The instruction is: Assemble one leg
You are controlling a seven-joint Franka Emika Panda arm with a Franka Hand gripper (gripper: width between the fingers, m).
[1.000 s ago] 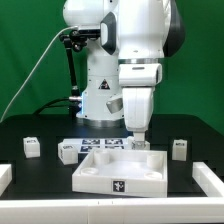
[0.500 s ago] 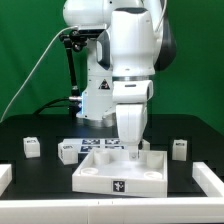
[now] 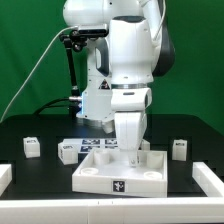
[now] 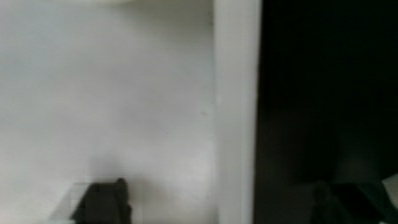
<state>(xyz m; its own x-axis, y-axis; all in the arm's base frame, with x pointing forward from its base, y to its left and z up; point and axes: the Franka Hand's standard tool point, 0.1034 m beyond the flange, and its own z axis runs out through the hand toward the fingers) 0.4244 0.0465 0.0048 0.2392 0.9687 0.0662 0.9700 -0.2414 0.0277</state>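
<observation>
No legs [image 3: 31,147] fitted yet, all loose on the table [image 3: 40,185]; gripper [image 3: 129,153] is low over the panel [image 3: 100,178], fingers [image 4: 107,200] apart and empty.

White tray-like panel [image 3: 100,181] on black table [image 3: 40,172], tag [image 3: 120,185] on its front wall. Just behind panel, marker board [image 3: 92,145], partly hidden. Well behind panel, green backdrop [image 3: 25,50] and black cable [image 3: 38,70]. Either side of panel, white blocks [image 3: 5,177] at picture edges.

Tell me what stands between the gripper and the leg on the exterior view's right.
The gripper hangs low over the white panel; the panel's raised rim lies between it and that leg. Its round back-right corner post does too.
</observation>
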